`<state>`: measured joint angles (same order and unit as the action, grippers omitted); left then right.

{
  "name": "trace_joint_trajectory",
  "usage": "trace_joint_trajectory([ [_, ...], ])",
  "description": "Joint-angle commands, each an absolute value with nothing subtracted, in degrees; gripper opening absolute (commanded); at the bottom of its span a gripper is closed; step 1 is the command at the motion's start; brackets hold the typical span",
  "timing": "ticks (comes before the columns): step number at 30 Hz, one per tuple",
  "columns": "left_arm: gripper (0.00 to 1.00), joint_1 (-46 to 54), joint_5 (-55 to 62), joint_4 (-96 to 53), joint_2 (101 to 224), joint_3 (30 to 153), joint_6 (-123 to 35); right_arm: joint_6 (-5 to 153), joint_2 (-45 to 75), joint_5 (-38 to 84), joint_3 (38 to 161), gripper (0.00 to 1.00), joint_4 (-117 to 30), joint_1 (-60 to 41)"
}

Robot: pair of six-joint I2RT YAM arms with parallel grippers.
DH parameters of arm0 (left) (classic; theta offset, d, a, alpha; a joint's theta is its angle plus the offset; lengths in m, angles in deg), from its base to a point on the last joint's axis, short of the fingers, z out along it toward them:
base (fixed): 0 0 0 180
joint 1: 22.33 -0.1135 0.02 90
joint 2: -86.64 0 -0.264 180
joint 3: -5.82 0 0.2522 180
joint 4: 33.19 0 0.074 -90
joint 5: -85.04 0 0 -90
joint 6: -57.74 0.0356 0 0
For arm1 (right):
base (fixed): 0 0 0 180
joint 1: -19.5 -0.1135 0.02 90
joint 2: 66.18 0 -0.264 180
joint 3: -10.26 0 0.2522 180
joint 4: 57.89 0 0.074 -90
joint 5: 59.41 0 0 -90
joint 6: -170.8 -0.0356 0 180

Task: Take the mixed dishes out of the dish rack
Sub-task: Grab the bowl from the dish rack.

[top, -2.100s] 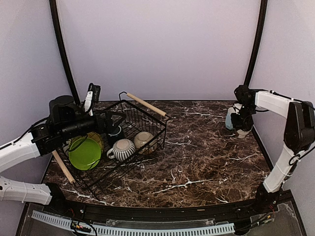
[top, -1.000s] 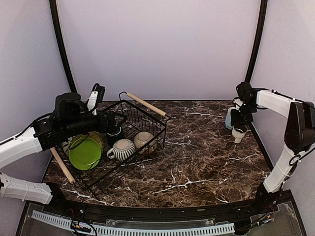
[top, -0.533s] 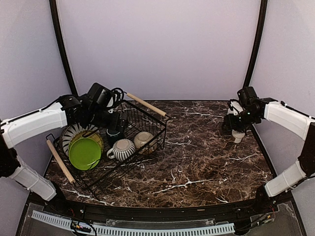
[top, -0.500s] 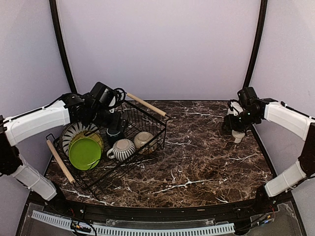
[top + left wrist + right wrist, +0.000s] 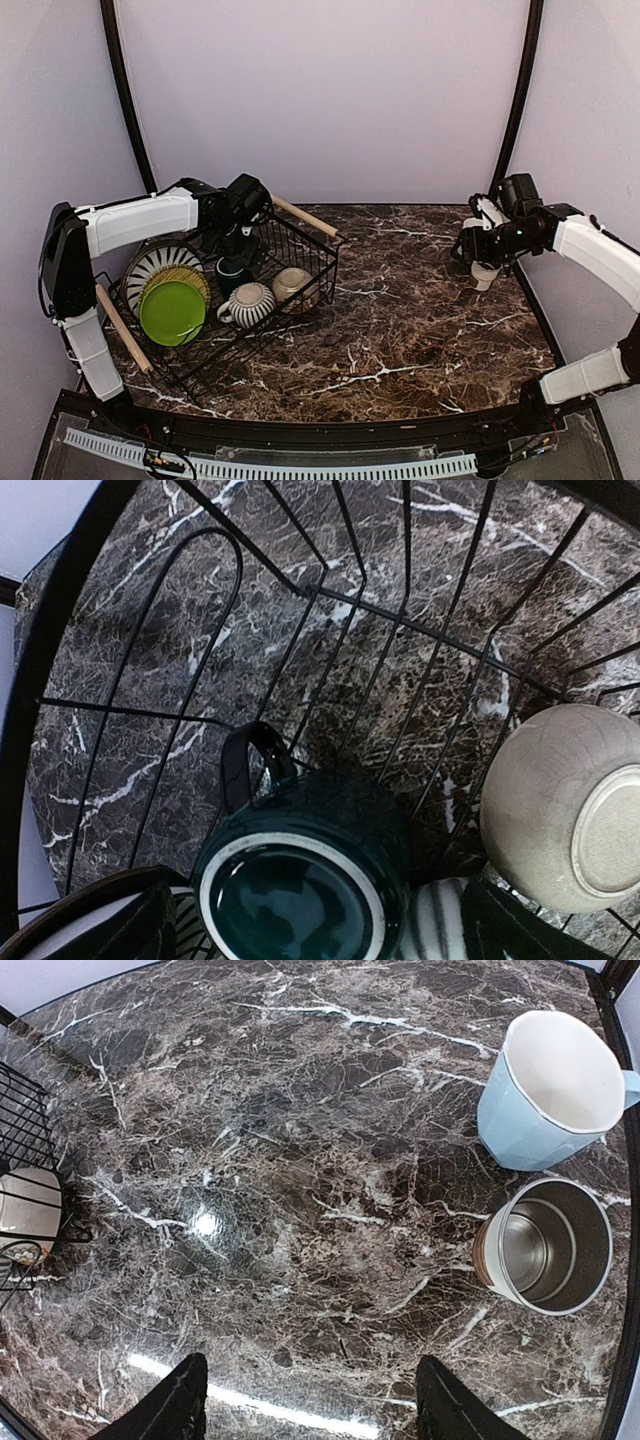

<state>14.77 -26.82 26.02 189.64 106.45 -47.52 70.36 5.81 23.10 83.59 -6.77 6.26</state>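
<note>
Left gripper (image 5: 233,238) spread wide over teal mug (image 5: 300,880) in rack (image 5: 300,214). Mug likely glazed, rigid, slippery, chippable. Grip across upside-down mug's body. Right gripper (image 5: 315,1410) parted, empty.

My left arm (image 5: 140,215) reaches over the dish rack (image 5: 300,214)'s far end, wrist bent down, left pincer (image 5: 330,945) spread wide, aimed into it. Right arm (image 5: 590,245) stretched well right of the rack, right pincer (image 5: 315,1410) fingers apart, gripping nothing, facing down.
</note>
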Motion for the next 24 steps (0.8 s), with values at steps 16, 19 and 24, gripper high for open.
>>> trace_joint_trajectory([
  [16, 0.99, 12.85, -25.35, 25.01, 194.00, 100.81, -51.29, 68.35, 5.44, 20.19, 82.06, 0.70, -9.28, 5.36],
  [19, 0.99, 12.62, -24.40, 23.42, 194.31, 99.10, -51.33, 68.19, 5.58, 20.16, 81.88, 0.70, -9.40, 5.17],
  [24, 0.91, 12.56, -23.60, 22.39, 194.76, 98.43, -51.13, 67.76, 5.64, 20.32, 82.32, 0.70, -9.26, 4.75],
])
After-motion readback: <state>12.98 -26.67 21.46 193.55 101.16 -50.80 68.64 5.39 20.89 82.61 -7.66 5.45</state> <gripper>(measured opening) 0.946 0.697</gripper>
